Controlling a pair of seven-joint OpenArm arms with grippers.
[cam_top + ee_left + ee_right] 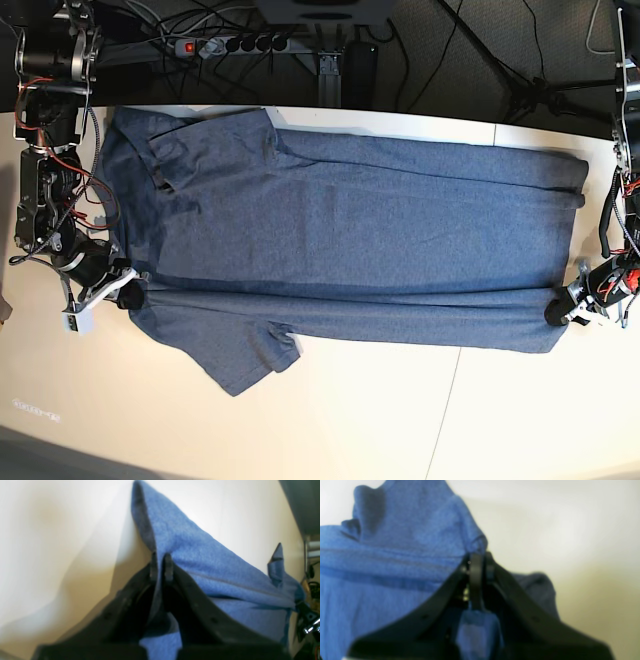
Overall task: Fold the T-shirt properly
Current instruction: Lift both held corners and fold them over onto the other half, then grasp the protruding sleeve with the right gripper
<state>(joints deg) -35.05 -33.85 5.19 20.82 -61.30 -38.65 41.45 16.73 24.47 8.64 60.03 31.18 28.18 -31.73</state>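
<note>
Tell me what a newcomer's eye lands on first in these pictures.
The blue-grey T-shirt dominates, spread lengthwise across the pale table, its near long edge folded over. At that edge, the right gripper pinches the sleeve end and the left gripper pinches the hem end, both shut on cloth.

Power strip (225, 44), cables (430, 50) behind table (400, 420).

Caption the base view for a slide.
Both end effectors pinch the T-shirt lying spread across the table.
</note>
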